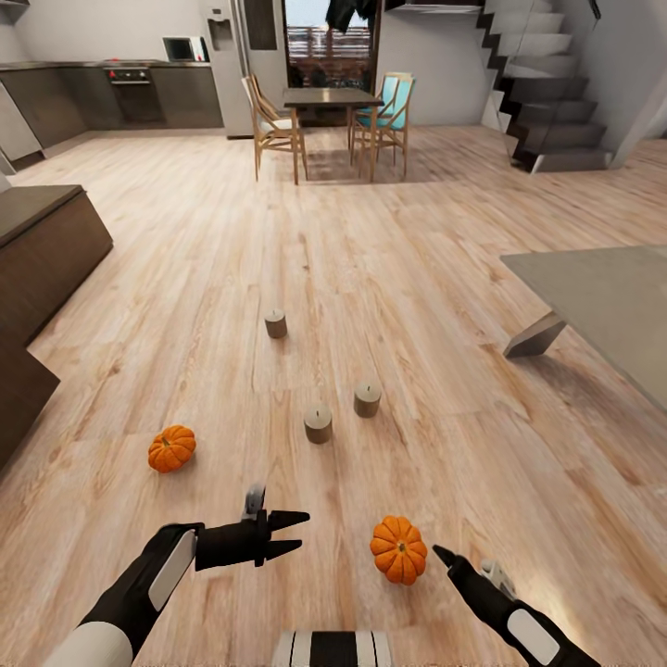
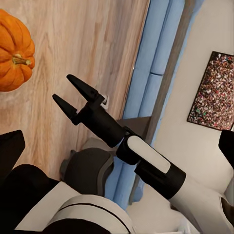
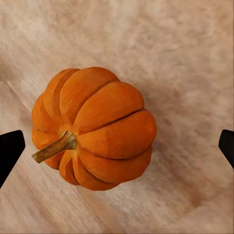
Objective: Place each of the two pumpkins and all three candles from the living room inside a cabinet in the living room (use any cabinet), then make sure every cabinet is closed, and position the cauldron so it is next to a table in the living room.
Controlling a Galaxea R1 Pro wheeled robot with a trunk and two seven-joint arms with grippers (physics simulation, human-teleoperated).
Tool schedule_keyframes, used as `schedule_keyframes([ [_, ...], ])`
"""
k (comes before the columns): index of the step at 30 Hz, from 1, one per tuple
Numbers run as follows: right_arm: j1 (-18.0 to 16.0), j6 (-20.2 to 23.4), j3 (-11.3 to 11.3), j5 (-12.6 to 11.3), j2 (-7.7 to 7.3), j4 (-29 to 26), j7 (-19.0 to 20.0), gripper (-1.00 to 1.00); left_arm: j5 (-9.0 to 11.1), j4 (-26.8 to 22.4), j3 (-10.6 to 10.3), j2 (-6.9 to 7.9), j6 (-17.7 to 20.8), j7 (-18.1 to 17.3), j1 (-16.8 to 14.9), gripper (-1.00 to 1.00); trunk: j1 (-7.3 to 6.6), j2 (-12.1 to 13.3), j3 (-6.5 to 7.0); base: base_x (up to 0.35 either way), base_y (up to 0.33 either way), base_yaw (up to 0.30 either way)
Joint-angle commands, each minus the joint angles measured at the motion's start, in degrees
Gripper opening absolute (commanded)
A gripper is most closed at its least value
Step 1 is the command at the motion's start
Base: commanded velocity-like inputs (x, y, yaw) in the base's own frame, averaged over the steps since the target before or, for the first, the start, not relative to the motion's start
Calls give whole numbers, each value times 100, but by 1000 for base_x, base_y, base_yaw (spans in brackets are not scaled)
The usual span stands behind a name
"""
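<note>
My right gripper (image 3: 117,146) spread wide, empty; near pumpkin (image 3: 92,127) on the floor ahead of its fingertips, untouched. Left gripper (image 1: 289,534) parted, empty. Far pumpkin (image 1: 171,448) and three candles (image 1: 318,425) beyond, all unstowed. Nothing done yet.

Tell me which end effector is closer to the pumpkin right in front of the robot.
Right. The right end effector sits just beside the pumpkin, open and looking straight down at it. The left end effector is farther off on its other side.
</note>
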Motion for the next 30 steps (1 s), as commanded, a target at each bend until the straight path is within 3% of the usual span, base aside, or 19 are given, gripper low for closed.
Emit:
schedule_keyframes([
  [1,-2,17,32,-59,-5,0,70,100,18,0,-15,4,24,-9,-3,100,1,-3,-27,0,0,0],
  [12,-2,19,32,-65,-5,0,533,100,18,-1,-15,4,24,-9,-3,100,30,-18,-270,0,0,0],
  [26,-2,17,32,-66,-5,0,615,100,18,-1,-15,4,24,-9,-3,100,66,-37,-581,0,0,0],
  [30,-2,17,32,-67,-5,0,618,100,18,-1,-10,10,29,-15,-3,100,66,-37,-581,0,0,0],
])
